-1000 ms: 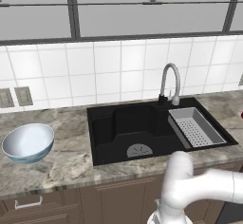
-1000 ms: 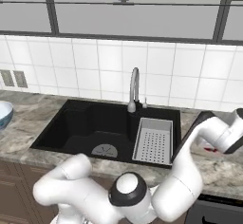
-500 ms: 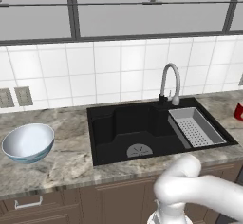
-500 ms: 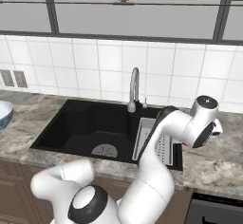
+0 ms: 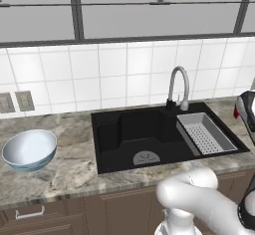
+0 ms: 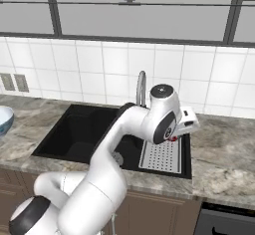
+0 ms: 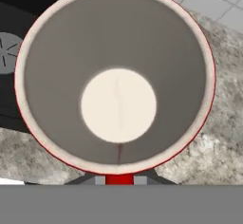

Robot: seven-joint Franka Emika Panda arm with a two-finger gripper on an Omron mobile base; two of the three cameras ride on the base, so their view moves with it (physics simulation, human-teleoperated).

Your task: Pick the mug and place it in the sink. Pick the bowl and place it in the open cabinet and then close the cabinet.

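The red mug (image 7: 118, 76) hangs in my gripper (image 7: 119, 179), which is shut on its handle; I look straight into its pale inside. From the right base view the gripper (image 6: 175, 135) holds the mug (image 6: 173, 139) in the air over the right end of the black sink (image 6: 74, 129). At the right edge of the left base view, the gripper (image 5: 240, 113) and a sliver of the mug (image 5: 235, 112) show beside the sink (image 5: 124, 129). The white and blue bowl (image 5: 30, 149) rests on the counter left of the sink. The cabinet is out of view.
A grey drain rack (image 5: 206, 134) fills the sink's right part, and the curved faucet (image 5: 178, 82) stands behind it. My arm's elbow (image 5: 199, 194) reaches across the front counter edge. Marble counter (image 6: 224, 154) lies right of the sink. Brown drawers (image 5: 30, 214) sit below.
The arm has swung left, carrying the mug from over the right counter to above the sink's right end.
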